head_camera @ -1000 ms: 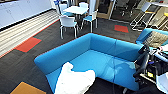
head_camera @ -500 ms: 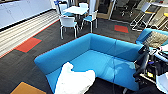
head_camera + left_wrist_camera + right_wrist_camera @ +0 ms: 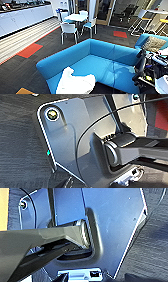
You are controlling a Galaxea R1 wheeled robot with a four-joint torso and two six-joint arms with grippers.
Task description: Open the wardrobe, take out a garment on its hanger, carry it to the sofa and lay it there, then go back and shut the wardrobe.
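The garment (image 3: 75, 83) is being carried by the sofa (image 3: 100, 62), spread near the front edge of the seat at its open end, part of it possibly reaching over that edge. The hanger cannot be made out under the white cloth. From here a slide to the carpet (image 3: 22, 72) is being risked, judged from thin fabric on a smooth seat. Both grippers' fingers are apart; nothing is seen being held.

Your left wrist camera: dark grey ribbed carpet (image 3: 20, 149) beneath robot's plate, red carpet patch (image 3: 161, 116) at one edge.
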